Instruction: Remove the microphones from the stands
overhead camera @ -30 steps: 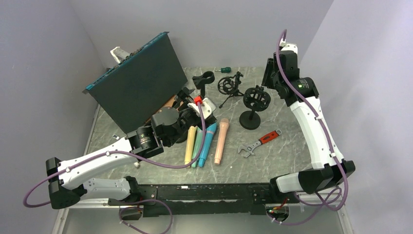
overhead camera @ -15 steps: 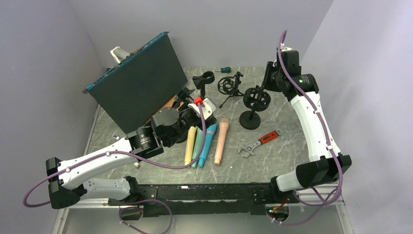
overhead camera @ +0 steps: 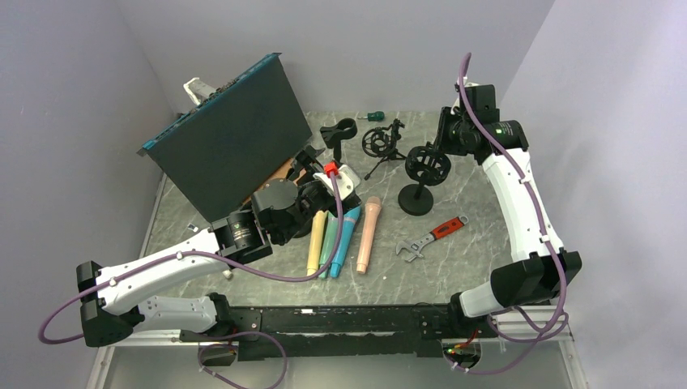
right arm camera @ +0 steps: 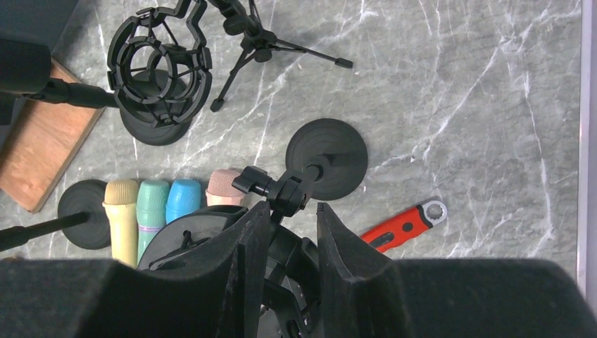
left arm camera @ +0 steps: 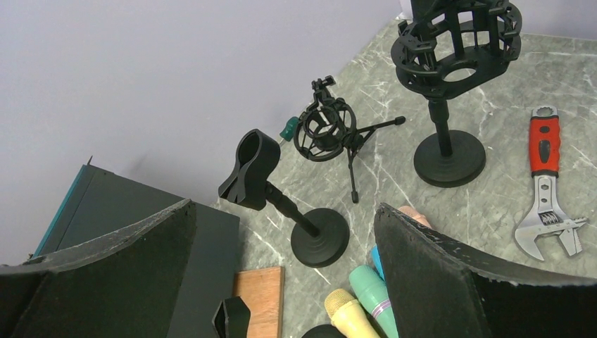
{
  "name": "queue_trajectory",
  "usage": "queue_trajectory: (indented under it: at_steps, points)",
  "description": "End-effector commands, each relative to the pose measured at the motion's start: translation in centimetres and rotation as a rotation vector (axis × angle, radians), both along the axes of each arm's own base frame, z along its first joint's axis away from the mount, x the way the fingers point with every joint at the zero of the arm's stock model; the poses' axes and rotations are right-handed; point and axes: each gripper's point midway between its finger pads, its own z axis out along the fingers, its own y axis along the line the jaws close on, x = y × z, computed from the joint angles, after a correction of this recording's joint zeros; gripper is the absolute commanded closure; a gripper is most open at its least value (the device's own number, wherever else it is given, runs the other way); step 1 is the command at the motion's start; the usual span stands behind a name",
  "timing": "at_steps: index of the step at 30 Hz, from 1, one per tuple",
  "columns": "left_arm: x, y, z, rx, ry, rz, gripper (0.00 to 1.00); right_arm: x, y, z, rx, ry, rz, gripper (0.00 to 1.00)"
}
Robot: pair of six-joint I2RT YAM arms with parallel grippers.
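Near the far right corner of the desk [overhead camera: 486, 251], our right tool [right arm camera: 290, 211] straddles the shock-mount stand [overhead camera: 427, 164]; whether it grips, we cannot tell. We should centre before pulling. Our left tool [left arm camera: 285, 210] gapes.

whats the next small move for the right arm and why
Probably ease the right gripper slightly lower over the shock mount stand: its fingers stand apart astride the swivel joint, apparently clamping nothing yet. The mount holds nothing.
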Motion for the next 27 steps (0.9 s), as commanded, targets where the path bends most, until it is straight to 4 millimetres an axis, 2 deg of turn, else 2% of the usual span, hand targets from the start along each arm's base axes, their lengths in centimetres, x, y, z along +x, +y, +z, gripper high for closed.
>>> queue_trajectory:
  at_steps: [1,13,21,27]
  points:
    - [-0.2,0.2,1.3,-0.044,-0.024,0.006,0.01,0.1,-0.6,-0.1,-0.011,0.007,0.005,0.68]
    - [-0.4,0.3,1.6,-0.049,-0.029,0.005,0.01,-0.5,0.2,-5.0,0.037,0.106,0.018,0.71]
    - [-0.4,0.3,1.6,-0.047,-0.029,0.006,0.01,-1.9,-0.1,-9.7,0.03,0.195,-0.008,0.71]
    - [-0.4,0.2,1.4,-0.044,-0.027,0.002,0.01,-1.7,0.2,-12.5,0.043,0.227,-0.016,0.71]
